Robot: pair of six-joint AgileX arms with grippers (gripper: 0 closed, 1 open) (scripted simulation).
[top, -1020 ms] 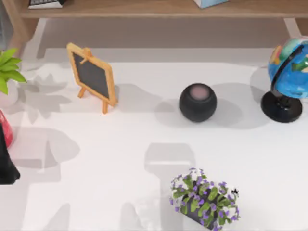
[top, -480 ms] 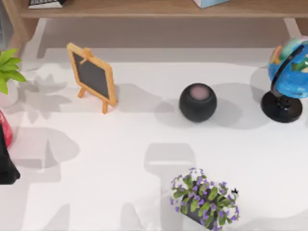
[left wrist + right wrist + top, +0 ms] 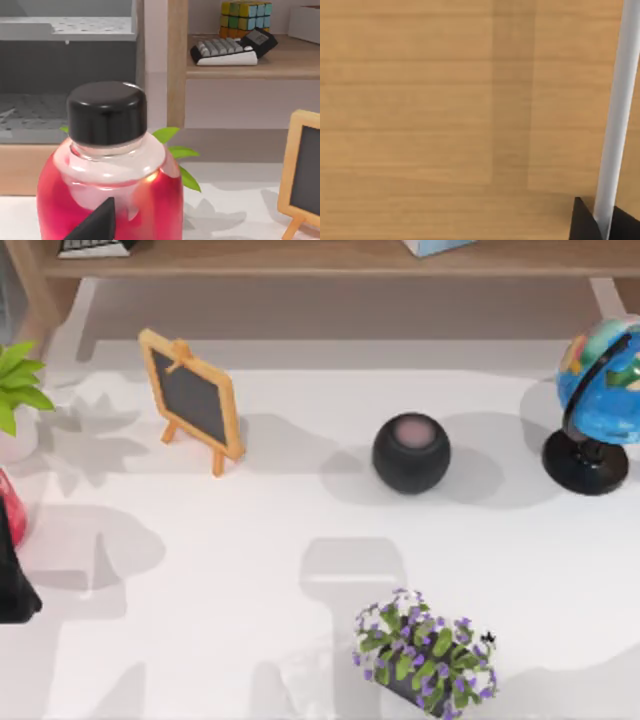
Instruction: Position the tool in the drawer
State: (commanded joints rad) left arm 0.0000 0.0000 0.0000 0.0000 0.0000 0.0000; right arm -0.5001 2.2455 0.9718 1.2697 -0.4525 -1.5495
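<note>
The tool is out of view. In the right wrist view a wooden front [image 3: 430,110], which looks like the drawer's face, stands close ahead with a pale handle bar [image 3: 617,110] running across it. My right gripper [image 3: 604,222] is shut on that bar, one dark fingertip pressed against each side. My left gripper [image 3: 95,225] hangs just in front of a red bottle [image 3: 112,195] with a black cap. In the top view it is a dark shape [image 3: 14,580] at the table's left edge beside that bottle [image 3: 10,505].
On the white table stand a small chalkboard easel [image 3: 192,398], a dark round speaker [image 3: 411,452], a globe [image 3: 600,400], a green plant [image 3: 18,390] and a pot of purple flowers [image 3: 425,655]. Behind it, a wooden shelf [image 3: 235,67] holds a keyboard [image 3: 225,50] and a colour cube [image 3: 246,16].
A shadow along the table's bottom right has grown and crept inward. The left arm and every object on the table kept their places.
</note>
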